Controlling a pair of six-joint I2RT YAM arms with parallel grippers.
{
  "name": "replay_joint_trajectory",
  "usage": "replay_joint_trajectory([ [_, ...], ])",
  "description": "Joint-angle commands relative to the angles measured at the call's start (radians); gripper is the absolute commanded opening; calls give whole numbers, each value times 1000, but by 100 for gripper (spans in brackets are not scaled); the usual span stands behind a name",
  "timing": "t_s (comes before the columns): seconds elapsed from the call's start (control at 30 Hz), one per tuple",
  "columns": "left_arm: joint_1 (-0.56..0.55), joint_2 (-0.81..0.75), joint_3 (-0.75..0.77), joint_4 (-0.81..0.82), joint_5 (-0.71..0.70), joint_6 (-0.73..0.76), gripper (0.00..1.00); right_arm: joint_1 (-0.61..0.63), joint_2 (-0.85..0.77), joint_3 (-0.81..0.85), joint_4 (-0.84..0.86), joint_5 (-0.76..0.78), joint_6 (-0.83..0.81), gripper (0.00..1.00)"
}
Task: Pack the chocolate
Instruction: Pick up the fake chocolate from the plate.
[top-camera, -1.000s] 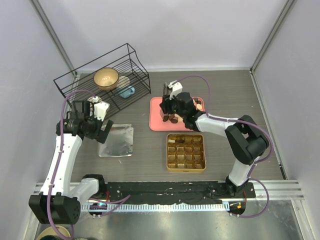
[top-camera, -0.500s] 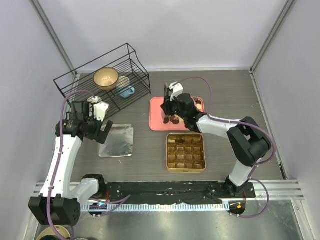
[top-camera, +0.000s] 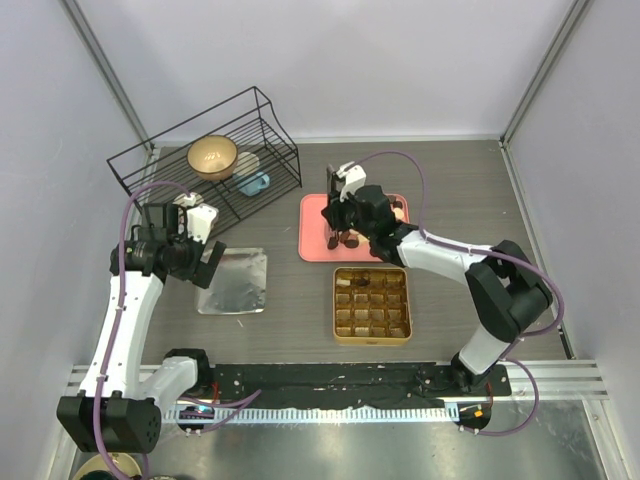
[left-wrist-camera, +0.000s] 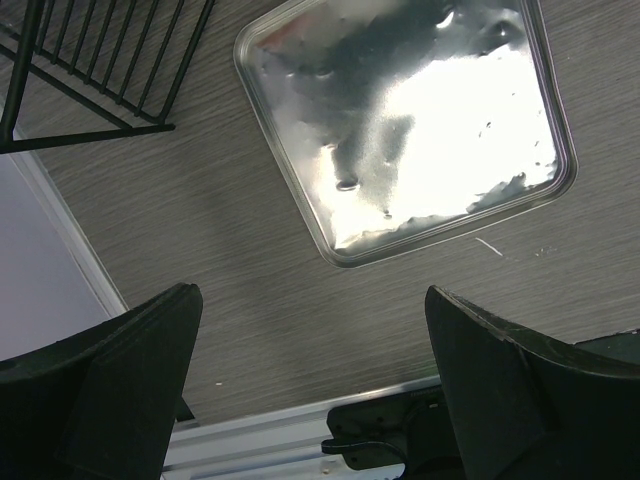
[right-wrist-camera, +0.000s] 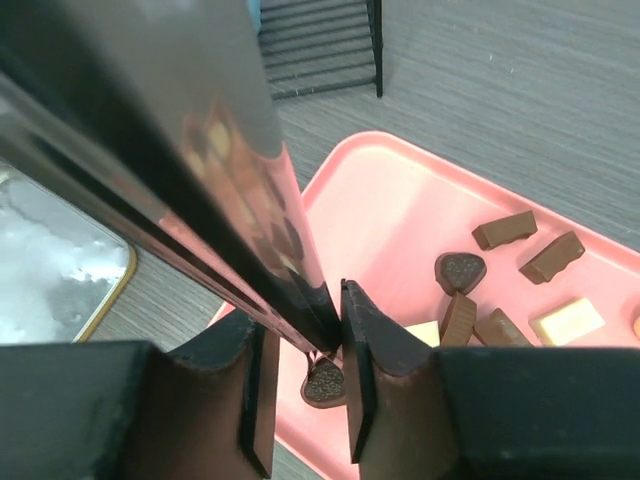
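Note:
Several small chocolate pieces (right-wrist-camera: 460, 270) lie on the pink tray (right-wrist-camera: 400, 200), brown ones and cream ones (right-wrist-camera: 567, 322). My right gripper (right-wrist-camera: 340, 300) is over the tray's near left part and shut on a flat shiny metal tool (right-wrist-camera: 200, 170). The tool's tip touches a heart-shaped dark piece (right-wrist-camera: 325, 381). In the top view the right gripper (top-camera: 342, 222) is above the pink tray (top-camera: 312, 245). The gold gridded tin (top-camera: 371, 304) sits just in front of the tray, with pieces in some cells. My left gripper (left-wrist-camera: 310, 390) is open and empty, near a silver tray (left-wrist-camera: 400, 130).
A black wire basket (top-camera: 270, 130) stands at the back left with a gold bowl (top-camera: 212, 156) and a blue item inside. The silver tray (top-camera: 233, 280) lies left of the tin. The arms' base rail (top-camera: 340, 385) runs along the near edge.
My right gripper has hardly moved over the pink tray, and its elbow has swung right. The left arm has not moved.

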Motion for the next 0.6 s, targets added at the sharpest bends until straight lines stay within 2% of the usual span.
replay_joint_trajectory([
  [0.0,4,-16,24,6,10,12,100,4,-81,32,32,-12,0,38],
  [0.17,4,-19,23,6,4,12,100,4,-90,6,55,-20,14,41],
  [0.4,4,-29,24,0,-6,20,100,4,-117,-14,69,-20,37,31],
  [0.57,4,-33,26,-2,-12,23,99,4,-209,-23,9,-9,31,27],
])
